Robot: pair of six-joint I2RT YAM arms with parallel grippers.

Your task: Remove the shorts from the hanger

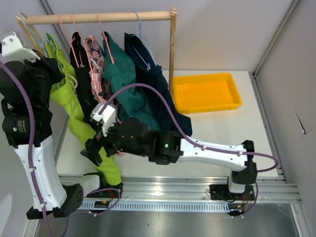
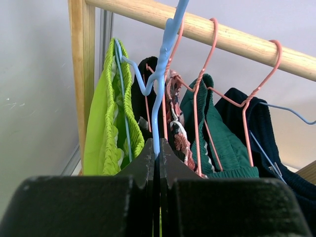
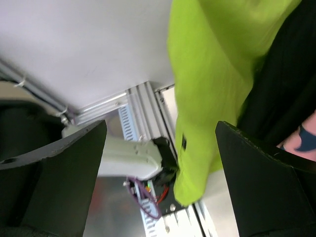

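Lime green shorts [image 1: 74,108] hang on a blue hanger [image 2: 158,98] at the left end of the wooden rail [image 1: 98,18]. My left gripper [image 2: 158,155] is shut on the blue hanger's side wire just below the stem, beside the shorts' waistband [image 2: 106,123]. My right gripper [image 1: 96,148] is open low down at the shorts' hem. In the right wrist view the lime fabric [image 3: 207,89] hangs between the spread fingers [image 3: 266,177], nearer the right one, with the gripper [image 3: 160,148] not closed on it.
Black, patterned, teal [image 1: 118,74] and navy [image 1: 148,64] garments hang on pink and blue hangers to the right on the same rail. A yellow tray [image 1: 207,92] lies on the table at the back right. The aluminium base rail [image 1: 197,190] runs along the near edge.
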